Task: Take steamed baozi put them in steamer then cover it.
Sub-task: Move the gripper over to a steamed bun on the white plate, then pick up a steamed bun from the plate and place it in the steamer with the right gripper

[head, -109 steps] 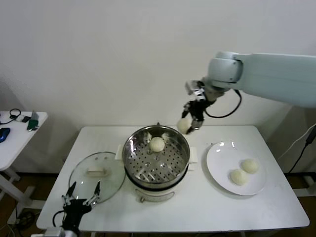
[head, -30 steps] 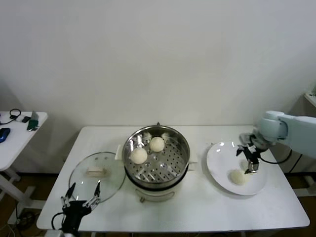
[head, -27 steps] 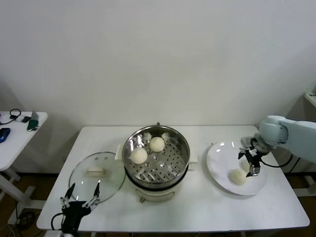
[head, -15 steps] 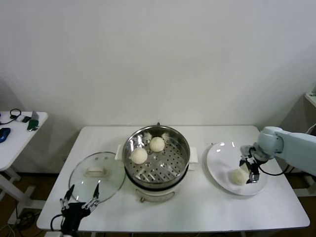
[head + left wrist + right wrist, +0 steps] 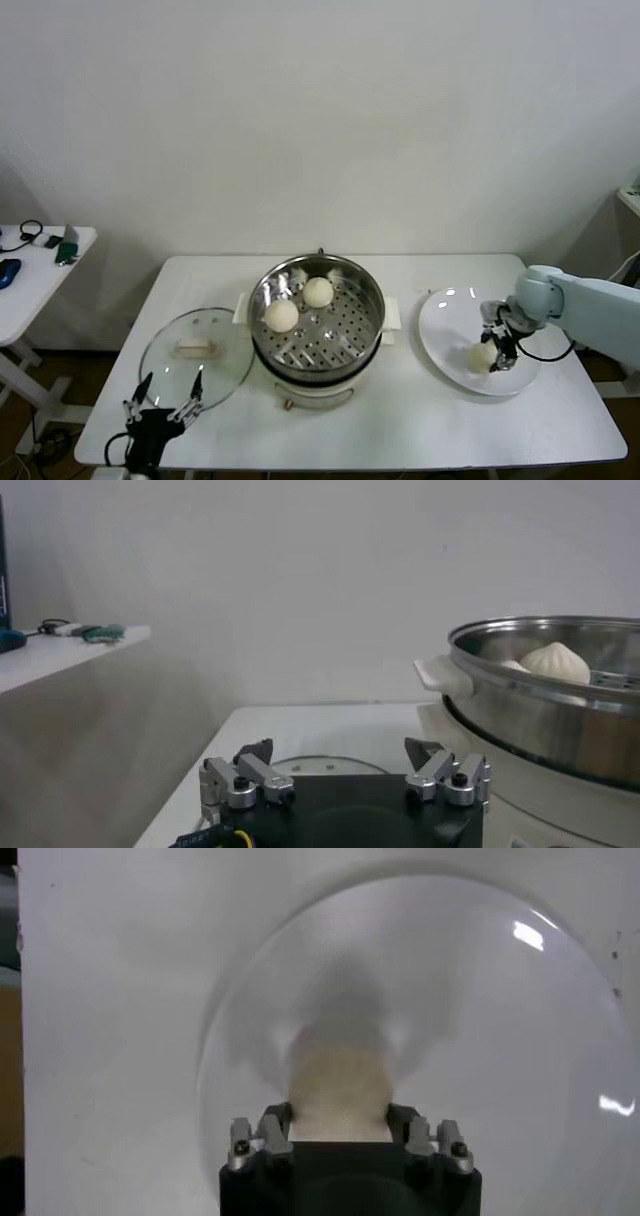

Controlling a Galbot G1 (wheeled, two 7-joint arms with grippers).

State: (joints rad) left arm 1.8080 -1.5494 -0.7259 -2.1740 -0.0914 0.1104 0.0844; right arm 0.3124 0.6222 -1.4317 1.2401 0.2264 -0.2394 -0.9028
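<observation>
Right gripper (image 5: 494, 352) down on the white plate (image 5: 445, 320) near the table's right edge, fingers (image 5: 268, 1132) closed against both sides of a steamed baozi (image 5: 338, 1084); same bun seen at the plate's middle in the head view (image 5: 482, 355). No second bun visible on the plate; anything behind the gripper hidden. Pale arm reaching in from the right edge of the head view, elbow just past the plate's far rim.

Left gripper (image 5: 160, 410) parked raised above the table's front left corner, jaws spread wide with nothing between them; fingertips (image 5: 258, 752) apart in the left wrist view, pointing toward the steamer's side.

Steamer (image 5: 368, 300) at the table's centre, uncovered, perforated tray showing. Two steamed baozi inside: one (image 5: 318, 291) toward the back of the tray, one (image 5: 282, 315) on its left side, close together but apart. Back bun also showing over the steel rim in the left wrist view (image 5: 556, 662).

Cover (image 5: 165, 372) lying flat on the table (image 5: 400, 430) left of the steamer, cream handle upward, its rim just beside the steamer's base, near the left gripper.

Small white side table (image 5: 30, 275) off to the left, with cables and small items on top.
</observation>
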